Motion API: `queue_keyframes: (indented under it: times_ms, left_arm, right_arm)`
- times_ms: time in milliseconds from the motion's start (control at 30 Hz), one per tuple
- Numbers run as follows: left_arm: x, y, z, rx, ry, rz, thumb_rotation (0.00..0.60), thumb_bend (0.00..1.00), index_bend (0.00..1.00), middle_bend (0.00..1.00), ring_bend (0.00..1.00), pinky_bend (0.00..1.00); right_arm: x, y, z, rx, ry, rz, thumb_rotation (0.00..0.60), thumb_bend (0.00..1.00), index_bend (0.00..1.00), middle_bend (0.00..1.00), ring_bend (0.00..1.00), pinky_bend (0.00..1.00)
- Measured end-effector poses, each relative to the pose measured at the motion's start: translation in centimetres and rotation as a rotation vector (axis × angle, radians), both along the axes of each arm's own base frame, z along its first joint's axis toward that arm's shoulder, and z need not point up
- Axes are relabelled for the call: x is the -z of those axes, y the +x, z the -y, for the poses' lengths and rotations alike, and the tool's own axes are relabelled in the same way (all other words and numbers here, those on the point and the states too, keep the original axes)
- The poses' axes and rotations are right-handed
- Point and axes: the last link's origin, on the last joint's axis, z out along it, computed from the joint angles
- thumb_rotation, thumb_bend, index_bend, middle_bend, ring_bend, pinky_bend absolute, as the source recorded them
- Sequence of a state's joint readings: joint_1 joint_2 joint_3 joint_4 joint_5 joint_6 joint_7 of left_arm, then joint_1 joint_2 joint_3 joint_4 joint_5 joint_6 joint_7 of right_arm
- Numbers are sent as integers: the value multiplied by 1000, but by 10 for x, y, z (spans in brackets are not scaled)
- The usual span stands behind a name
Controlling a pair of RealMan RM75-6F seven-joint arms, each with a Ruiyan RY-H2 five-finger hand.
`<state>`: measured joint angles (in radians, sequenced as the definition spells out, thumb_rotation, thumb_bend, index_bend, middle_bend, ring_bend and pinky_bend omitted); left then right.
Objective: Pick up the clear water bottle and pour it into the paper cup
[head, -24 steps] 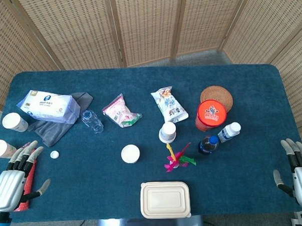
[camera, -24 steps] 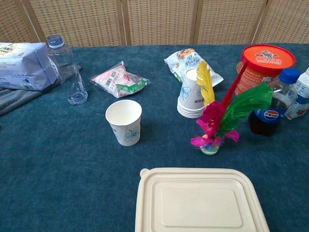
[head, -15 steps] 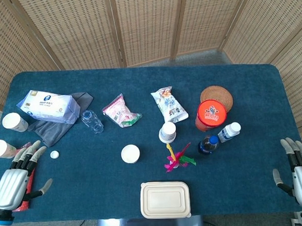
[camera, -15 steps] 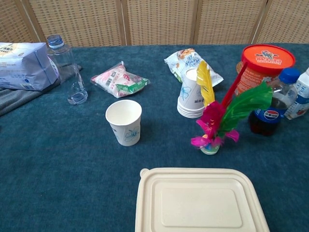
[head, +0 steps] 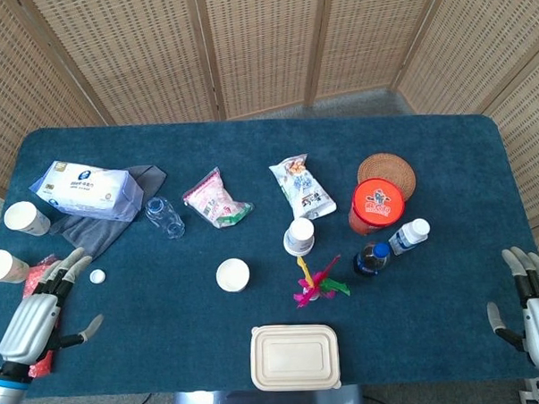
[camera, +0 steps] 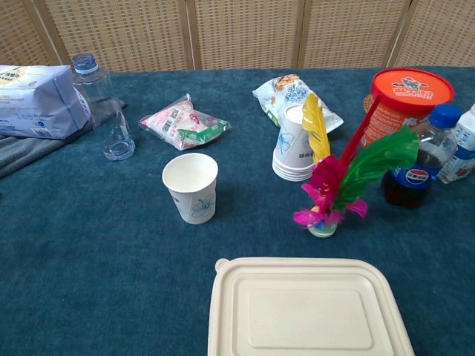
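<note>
The clear water bottle [head: 165,217] stands upright on the table [head: 428,150], beside the gray cloth [head: 92,232], at about 10 o'clock from the paper cup [head: 232,275]. The cup stands alone with its mouth up, so it is ready to receive water. The left hand [head: 37,319], empty with fingers spread, is low at 8 o'clock, probably placed to reach the bottle. The right hand [head: 533,302] is also empty and spread, at the far 4 o'clock corner.

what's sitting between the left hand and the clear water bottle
In the head view, only a small white bottle cap lies on the table between the left hand and the clear water bottle.
</note>
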<state>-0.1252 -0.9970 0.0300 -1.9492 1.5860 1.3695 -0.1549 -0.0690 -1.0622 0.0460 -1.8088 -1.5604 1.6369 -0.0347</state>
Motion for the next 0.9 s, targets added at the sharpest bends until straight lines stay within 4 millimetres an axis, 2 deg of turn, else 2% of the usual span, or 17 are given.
queue_keyframes:
  times_ms: [400,667,900]
  left_arm:
    - [32,-27,-41,-126,-97,280,501,362,0,0,0,0]
    - [59,-44,-75,-178,-84,432,444,355,0,0,0,0]
    - [79,-45,-98,-173,-81,544,424,351,0,0,0,0]
  right_arm:
    - [-4,1,3,12,2,-6,600,456,0,21,0,0]
    - [-3,1,8,18,12,-9,600,457,0,21,0,0]
    - [-6,2,8,21,3,-10,600,458,0,21,0,0]
